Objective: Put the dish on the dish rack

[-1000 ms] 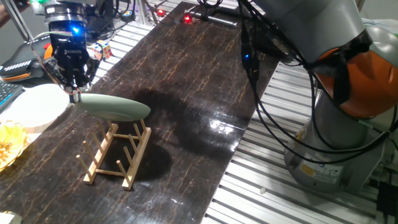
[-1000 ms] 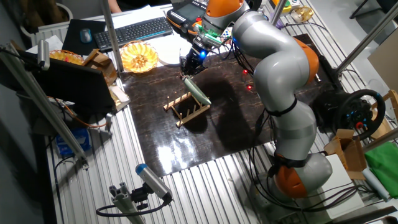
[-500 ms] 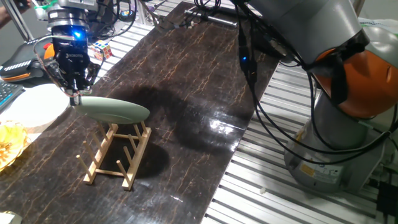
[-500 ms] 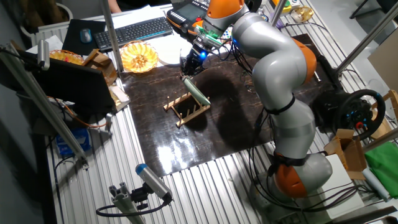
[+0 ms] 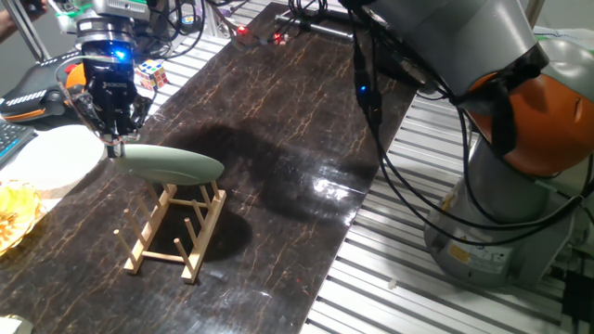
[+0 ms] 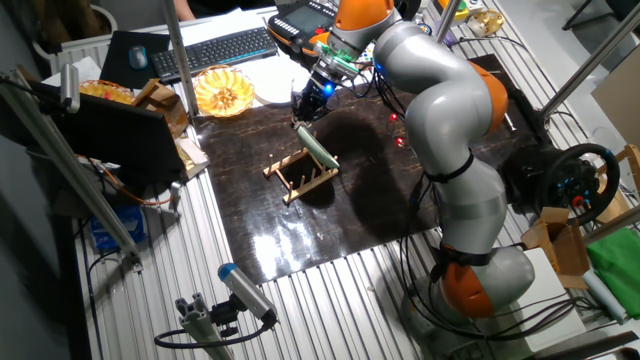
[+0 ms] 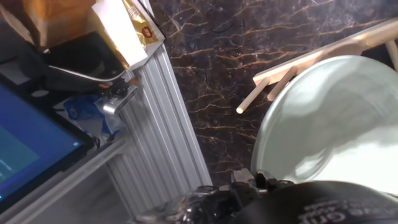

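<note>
Jaws point(image 5: 115, 142) pinch the dish point(image 5: 170, 164) rim, seemingly held just above dish rack point(image 5: 176, 229).

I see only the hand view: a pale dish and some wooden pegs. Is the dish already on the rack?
Observer: In one fixed view the dish hangs nearly flat just above the rack's far end; contact cannot be told.
Operator: Does the gripper hold it?
Observer: Yes, the gripper pinches the dish's rim on the side toward the white plate.
Operator: Is anything near the rack?
Observer: The other fixed view shows a yellow bowl off the dark mat, beyond the rack.
</note>
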`<action>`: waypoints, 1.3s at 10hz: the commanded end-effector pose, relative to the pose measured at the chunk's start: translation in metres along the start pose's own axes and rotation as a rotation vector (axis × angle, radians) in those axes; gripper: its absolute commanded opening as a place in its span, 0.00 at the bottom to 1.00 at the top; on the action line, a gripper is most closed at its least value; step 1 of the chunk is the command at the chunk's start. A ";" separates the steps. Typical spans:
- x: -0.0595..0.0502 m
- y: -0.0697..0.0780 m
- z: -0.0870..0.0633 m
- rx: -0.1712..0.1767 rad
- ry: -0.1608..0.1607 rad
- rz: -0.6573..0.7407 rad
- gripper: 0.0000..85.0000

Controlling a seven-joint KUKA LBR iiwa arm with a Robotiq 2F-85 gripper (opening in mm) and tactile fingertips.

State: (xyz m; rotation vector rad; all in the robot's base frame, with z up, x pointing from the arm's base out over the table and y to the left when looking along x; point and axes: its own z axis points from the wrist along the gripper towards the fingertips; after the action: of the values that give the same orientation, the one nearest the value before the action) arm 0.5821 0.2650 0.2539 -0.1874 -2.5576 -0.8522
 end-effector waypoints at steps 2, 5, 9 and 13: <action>-0.002 -0.001 0.001 -0.016 0.018 0.003 0.02; -0.003 -0.003 -0.006 -0.021 0.025 0.005 0.02; -0.006 -0.013 -0.012 -0.058 0.040 0.017 0.02; -0.007 -0.021 -0.016 -0.088 0.043 0.034 0.02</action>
State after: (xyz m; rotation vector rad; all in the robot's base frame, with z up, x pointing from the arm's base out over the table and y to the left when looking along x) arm 0.5883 0.2377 0.2507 -0.2389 -2.4710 -0.9473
